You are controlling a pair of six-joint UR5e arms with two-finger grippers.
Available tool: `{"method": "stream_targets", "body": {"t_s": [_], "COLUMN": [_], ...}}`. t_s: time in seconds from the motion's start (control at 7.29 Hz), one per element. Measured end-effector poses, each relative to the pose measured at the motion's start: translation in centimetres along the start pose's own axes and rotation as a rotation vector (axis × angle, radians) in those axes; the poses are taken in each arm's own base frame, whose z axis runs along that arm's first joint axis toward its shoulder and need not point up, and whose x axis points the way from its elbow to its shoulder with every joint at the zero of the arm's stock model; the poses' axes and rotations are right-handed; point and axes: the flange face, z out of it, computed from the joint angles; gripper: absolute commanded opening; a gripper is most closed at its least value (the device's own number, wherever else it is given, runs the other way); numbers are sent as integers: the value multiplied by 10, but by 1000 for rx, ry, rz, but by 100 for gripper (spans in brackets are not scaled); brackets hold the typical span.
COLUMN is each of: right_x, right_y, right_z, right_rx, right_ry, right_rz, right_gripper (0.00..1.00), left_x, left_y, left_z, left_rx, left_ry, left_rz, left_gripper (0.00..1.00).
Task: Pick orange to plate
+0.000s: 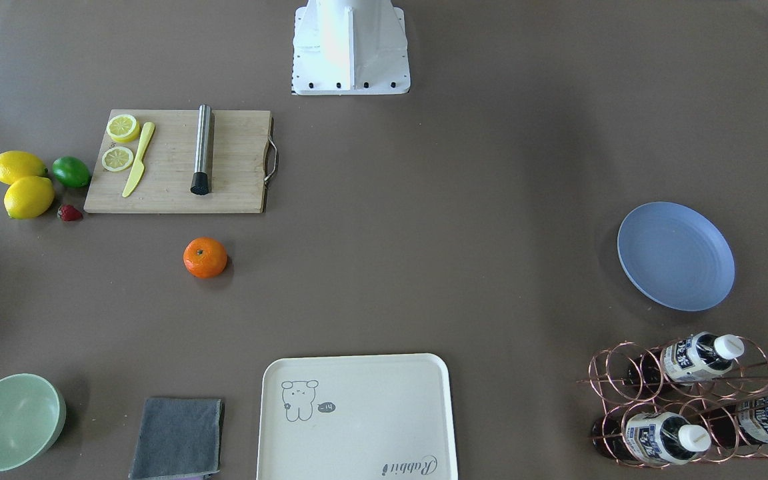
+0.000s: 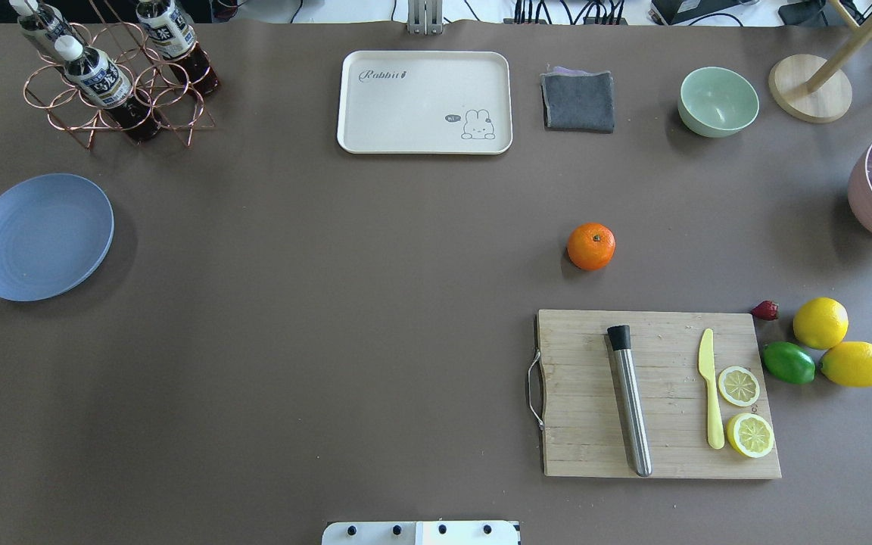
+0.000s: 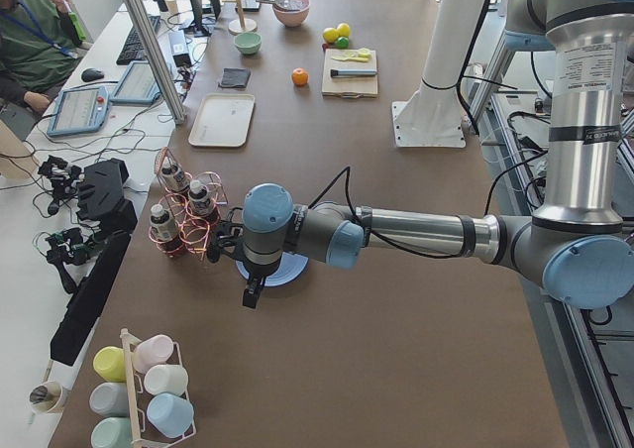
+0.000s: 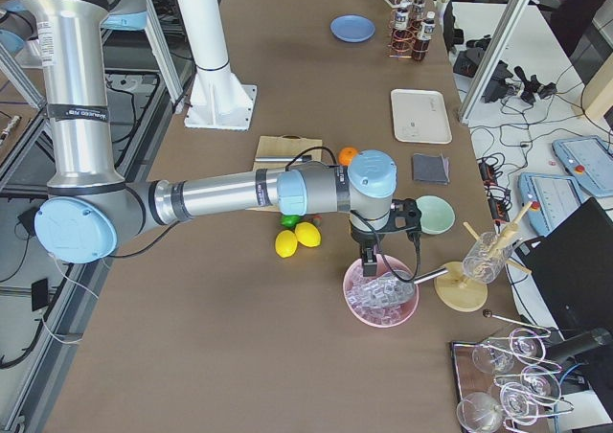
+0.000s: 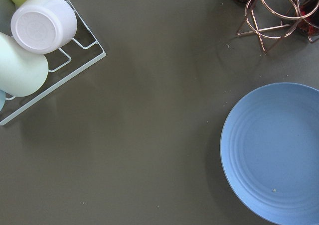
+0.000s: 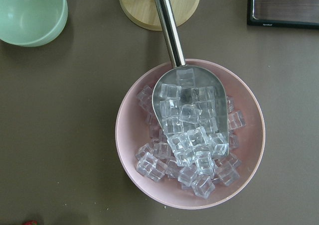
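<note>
1. Nearest the robot's base, a rectangular bamboo cutting board lies on the brown bench. Its metal handle points toward the bench's middle.
2. The small, round, bright-orange orange sits on the bench just beyond the board's far edge. It is apart from the board and toward its handle end. Being round, it has no long axis; its dark-green stem dot faces up.
3. The round, flat, blue-lavender plate lies well apart from the board, far past its handle end and slightly farther out than the orange.
4. The left gripper hangs above the bench at that same end, far from the board. It shows only in the left side view, so I cannot tell how wide its fingers stand. The wrist there covers most of the plate. In the left wrist view the picture's edges cut the plate off.
5. The right gripper hangs past the board's other end, above a pink bowl of clear ice cubes. It shows only in the right side view, so its finger gap cannot be told either. The arm there hides part of the orange.
</note>
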Motion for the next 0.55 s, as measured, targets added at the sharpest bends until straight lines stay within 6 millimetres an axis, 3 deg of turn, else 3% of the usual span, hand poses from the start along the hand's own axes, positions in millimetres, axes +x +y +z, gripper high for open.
{"method": "stream_targets", "body": {"t_s": [0.55], "right_x": [-6], "right_y": [0], "right_z": [-4], "right_rx": [8], "right_ry": [-3], "right_rz": [6], "right_gripper": [100], "left_x": [8], "left_y": [-17], "left_z": [5], "left_rx": [9], "left_ry": [6], "left_rz": [35], "left_gripper": [98]}}
